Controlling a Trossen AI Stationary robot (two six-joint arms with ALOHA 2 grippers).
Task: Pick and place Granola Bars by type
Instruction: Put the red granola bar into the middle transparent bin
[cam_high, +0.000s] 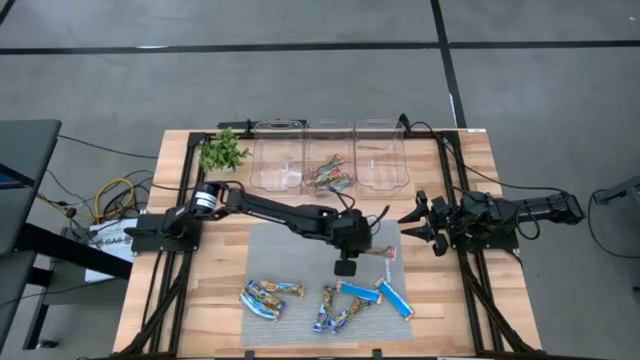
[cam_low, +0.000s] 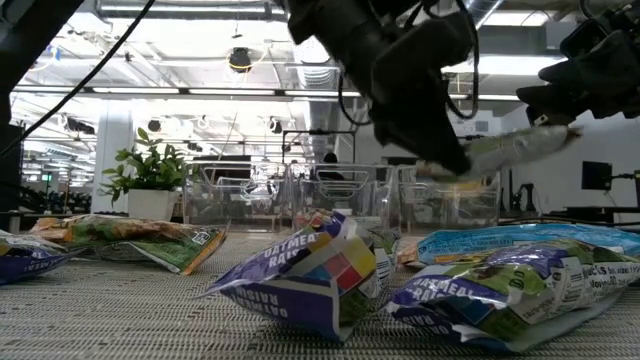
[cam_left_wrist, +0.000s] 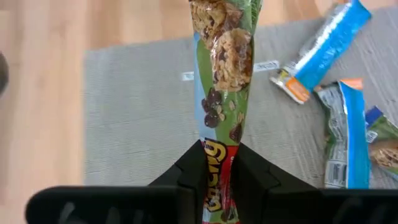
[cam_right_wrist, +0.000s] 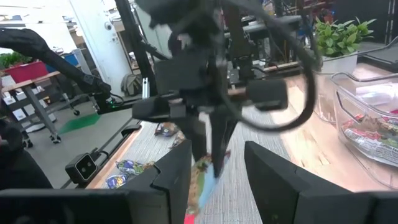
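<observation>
Gripping one end of a red-green-orange bar (cam_left_wrist: 225, 68), the left gripper (cam_left_wrist: 217, 165) has its two dark fingers closed tight on the wrapper's red end, so the bar's long axis runs straight out from the fingertips. In the high view the held bar lies roughly level above the grey mat (cam_high: 290, 255), its free end pointing toward the right arm's side. The low view shows it lifted clear of the mat, slightly tilted, wrapper crinkled and glossy.

The left arm (cam_high: 270, 210) stretches from its base at the table's left edge diagonally across to the mat's middle, wrist bent down. The right gripper (cam_high: 418, 222) waits near the table's right edge, turned toward the centre, its fingers spread apart with nothing between them.

Loose bars lie on the near half of the woven, ribbed mat: a blue-silver-yellow cluster of three to the left, a bright blue bar (cam_high: 395, 297) lying diagonally at the right, and a mixed cluster (cam_high: 335, 310) between them, some overlapping. Three clear plastic bins (cam_high: 380, 155) stand in a row at the far edge of the wooden table (cam_high: 470, 180); the middle bin (cam_high: 330, 150) holds several red-green-orange bars. A green plant sprig (cam_high: 222, 150) sits just left of the bins.
</observation>
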